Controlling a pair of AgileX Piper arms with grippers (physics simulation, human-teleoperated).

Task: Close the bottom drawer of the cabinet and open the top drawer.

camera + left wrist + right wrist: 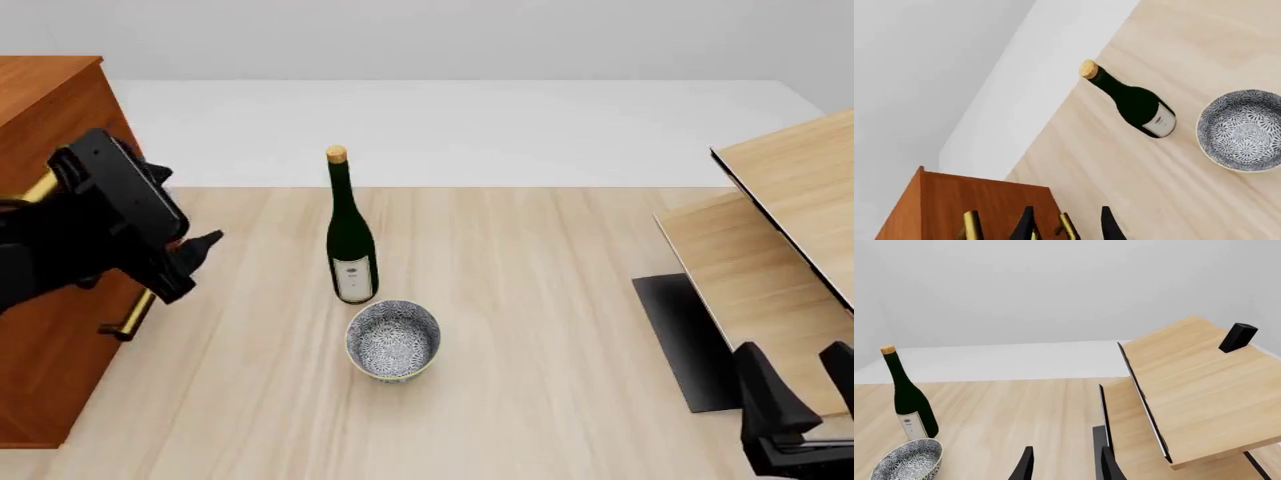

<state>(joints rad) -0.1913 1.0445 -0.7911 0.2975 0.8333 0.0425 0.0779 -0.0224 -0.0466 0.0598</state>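
The reddish-brown cabinet [54, 90] stands at the table's left edge, its front facing right. My left arm covers much of that front. Two brass handles show, an upper one [40, 187] and a lower one [130, 318]. I cannot tell which is the top drawer or the bottom drawer, nor whether either is pulled out. My left gripper [203, 248] is open just off the cabinet front, pointing toward the bottle. In the left wrist view one brass handle [1069, 226] appears between its fingers; contact cannot be told. My right gripper [1066, 450] is open and holds nothing, low at the right.
A dark green bottle [350, 240] with a cork stands mid-table. A blue patterned bowl [392, 340] sits just in front of it. Slanted pale shelf boards [787, 170] on a black base [681, 340] fill the right side, with a small black block [1237, 336] on top.
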